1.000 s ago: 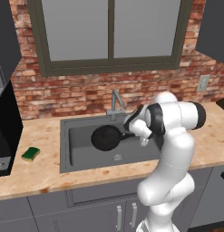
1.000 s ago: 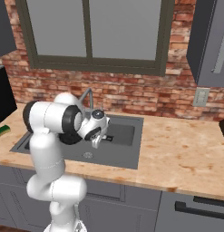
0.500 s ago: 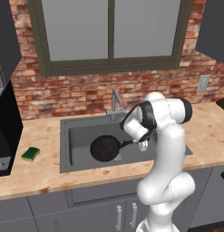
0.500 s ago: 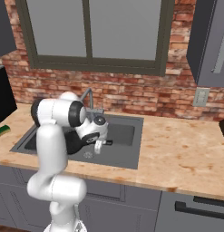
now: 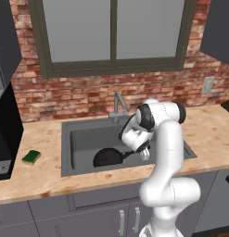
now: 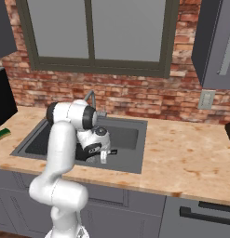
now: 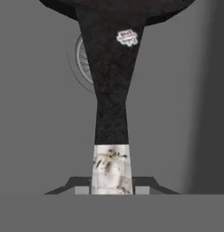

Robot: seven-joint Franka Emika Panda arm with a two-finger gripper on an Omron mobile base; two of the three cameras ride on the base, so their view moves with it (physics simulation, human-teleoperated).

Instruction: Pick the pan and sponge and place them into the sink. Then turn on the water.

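The end effector (image 7: 111, 188) pinches the pale middle of the pan's handle, low inside the sink (image 5: 81, 143). Gripped there, the pan could pivot and drop hard; the sponge (image 5: 31, 157) waits on the counter left of the sink

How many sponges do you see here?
1. The sponge lies on the counter left of the sink. Others may be hidden behind the arm.
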